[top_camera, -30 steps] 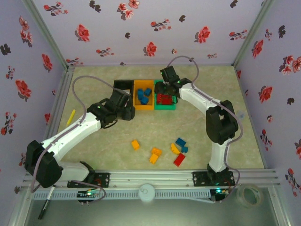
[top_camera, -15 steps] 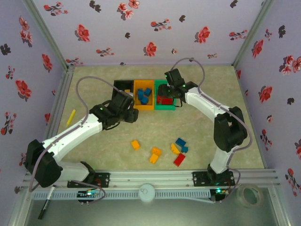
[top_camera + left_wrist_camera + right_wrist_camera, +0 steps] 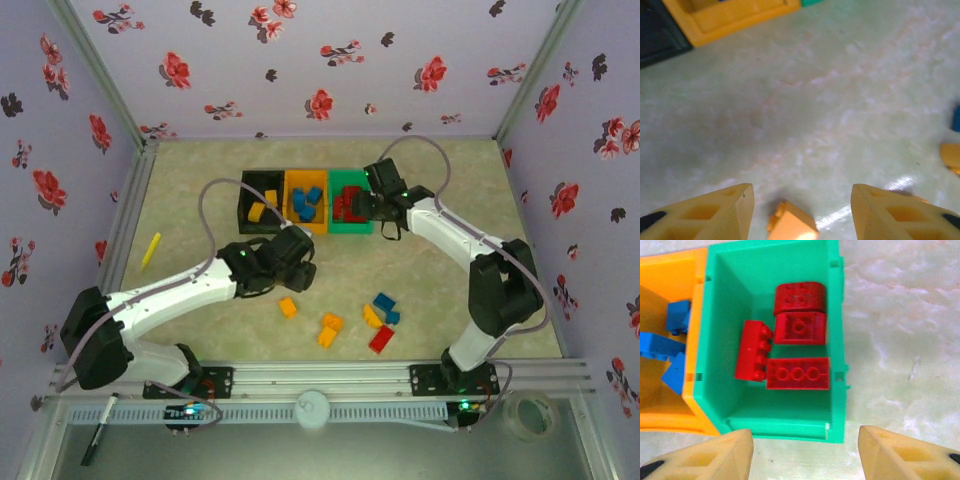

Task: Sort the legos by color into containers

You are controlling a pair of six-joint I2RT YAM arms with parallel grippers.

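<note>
While in green bin [image 3: 720, 340], four legos [image 3: 798, 374]

Three bins [image 3: 305, 229]; four red bricks [image 3: 798, 373] in green bin [image 3: 838, 315] (blue bricks [image 3: 678, 318] hard to count); one yellow stick [image 3: 150, 249].

Three walls close the space: the back wall [image 3: 320, 60], the left wall [image 3: 50, 150] and the right wall [image 3: 590, 150], all covered with pale lilac paper printed with red and dark flowers. Slanted metal posts [image 3: 100, 70] stand in the two back corners. The table surface [image 3: 180, 160] is beige-green with a marbled pattern. An aluminium rail [image 3: 330, 378] runs along its near edge. A bright glare [image 3: 890, 182] lies on the surface.
</note>
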